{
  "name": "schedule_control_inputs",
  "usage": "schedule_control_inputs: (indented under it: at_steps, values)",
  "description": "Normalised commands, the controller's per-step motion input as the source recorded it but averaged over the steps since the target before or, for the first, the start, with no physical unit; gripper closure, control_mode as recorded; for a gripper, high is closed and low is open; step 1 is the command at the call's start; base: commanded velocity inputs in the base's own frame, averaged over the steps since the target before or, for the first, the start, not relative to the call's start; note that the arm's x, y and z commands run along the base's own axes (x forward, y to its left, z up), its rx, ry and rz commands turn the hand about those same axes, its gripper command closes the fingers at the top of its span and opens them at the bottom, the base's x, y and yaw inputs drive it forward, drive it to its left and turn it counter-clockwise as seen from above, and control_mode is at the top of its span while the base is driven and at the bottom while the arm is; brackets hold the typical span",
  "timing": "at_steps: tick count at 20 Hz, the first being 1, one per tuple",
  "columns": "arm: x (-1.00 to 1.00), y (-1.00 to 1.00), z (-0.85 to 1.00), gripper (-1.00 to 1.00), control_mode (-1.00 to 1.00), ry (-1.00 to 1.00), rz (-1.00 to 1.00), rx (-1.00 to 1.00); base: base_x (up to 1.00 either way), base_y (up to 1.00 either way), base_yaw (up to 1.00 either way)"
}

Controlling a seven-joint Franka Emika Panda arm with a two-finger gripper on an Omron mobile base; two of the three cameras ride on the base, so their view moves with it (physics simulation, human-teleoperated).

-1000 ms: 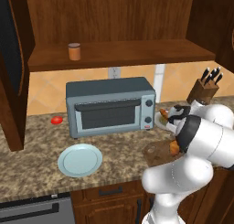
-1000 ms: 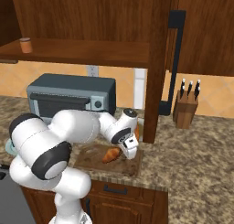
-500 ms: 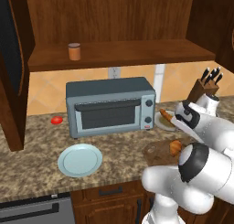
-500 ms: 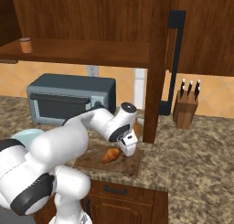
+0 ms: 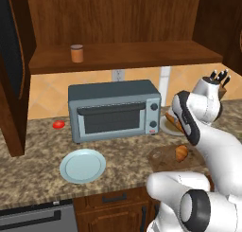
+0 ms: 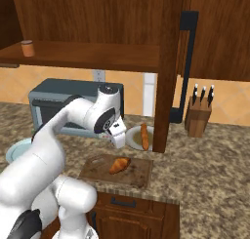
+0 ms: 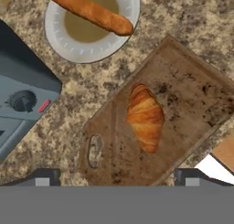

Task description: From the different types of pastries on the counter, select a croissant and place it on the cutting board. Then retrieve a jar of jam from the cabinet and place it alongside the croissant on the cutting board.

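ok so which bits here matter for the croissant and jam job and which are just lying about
Job:
croissant, already on the board
board
jam jar, on the cabinet shelf
cabinet
counter

Lying about:
stick pastry on its plate
toaster oven
blue plate
knife block
red thing beside the oven

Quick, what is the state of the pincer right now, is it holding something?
Pincer: open, holding nothing; it is above the croissant, which lies on the cutting board.
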Motion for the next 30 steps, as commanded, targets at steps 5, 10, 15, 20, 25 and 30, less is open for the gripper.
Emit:
schedule_control_inputs:
  at_steps: [5,10,15,20,25,30]
  values:
    - [-0.15,0.35,0.80,-1.00,-1.00,-0.09,0.18,-0.06,0.00,0.00,0.00]
    - [-0.01,0.19,0.33,-1.00,-1.00,-0.17,0.44,-0.02,0.00,0.00,0.00]
    - [-0.13,0.30,0.07,-1.00,-1.00,-0.19,0.55,-0.12,0.00,0.00,0.00]
    - [0.00,0.79,0.65,-1.00,-1.00,0.00,0.44,-0.30,0.00,0.00,0.00]
    - [0.00,0.67,1.00,-1.00,-1.00,0.00,0.35,-0.22,0.00,0.00,0.00]
    - [0.00,0.14,0.51,-1.00,-1.00,-0.21,0.39,0.03,0.00,0.00,0.00]
